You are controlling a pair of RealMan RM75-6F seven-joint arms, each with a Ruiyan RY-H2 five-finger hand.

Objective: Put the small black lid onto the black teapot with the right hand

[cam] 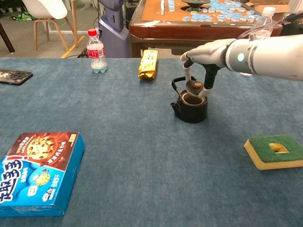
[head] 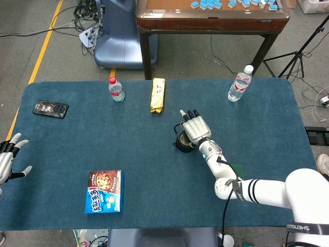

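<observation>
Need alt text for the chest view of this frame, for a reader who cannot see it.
The right hand holds a small black lid just above the open black teapot on a blue table. A cookie box lies front left, a sponge at right, and a water bottle at the back.

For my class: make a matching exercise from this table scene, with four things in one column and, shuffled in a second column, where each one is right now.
Things
1. small black lid
2. green sponge
3. cookie box
4. phone

Places
A. near the table's far left edge
B. held by the right hand just above the black teapot
C. flat at the front left of the table
D. flat at the front right of the table

Pairs: 1-B, 2-D, 3-C, 4-A
</observation>
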